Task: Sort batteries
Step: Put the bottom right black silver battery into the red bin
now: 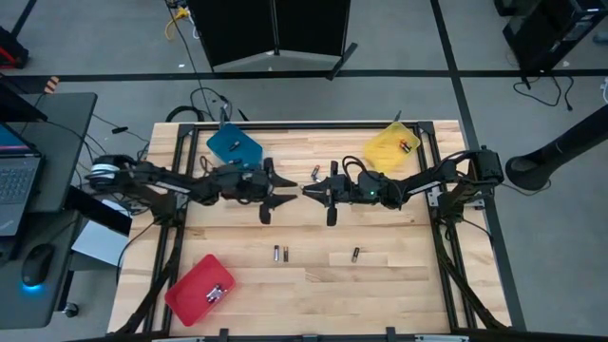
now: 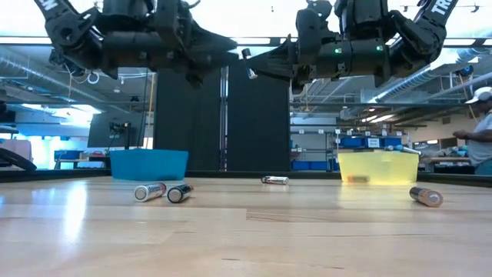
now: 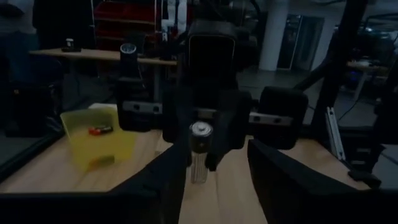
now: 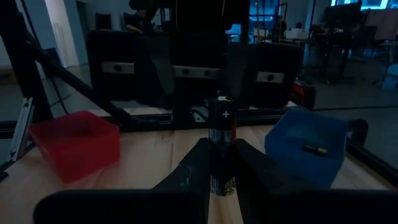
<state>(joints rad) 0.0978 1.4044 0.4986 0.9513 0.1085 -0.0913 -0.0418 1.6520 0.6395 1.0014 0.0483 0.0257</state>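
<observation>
Pale wooden table (image 1: 380, 285) on a dark frame, over grey floor (image 1: 532, 266). At far left of the high view, a desk (image 1: 57, 123) with a laptop (image 1: 14, 185); at top centre, a black panel (image 1: 275, 28). At the right edge of the low view, a person (image 2: 480, 131) in a shelved workshop.

Three trays: blue tray (image 1: 233, 144) upper left, yellow tray (image 1: 391, 147) upper right, red tray (image 1: 199, 288) lower left.

Four loose batteries (image 1: 279, 253) on the wood: one upper centre, a pair and a single lower centre. One cell visible in blue, one in yellow, at least one in red.

Mid-frame, raised: held battery (image 4: 222, 134) pinched by right gripper (image 1: 309, 190); left gripper (image 1: 290, 193) facing it, jaws open just short of that cell.
</observation>
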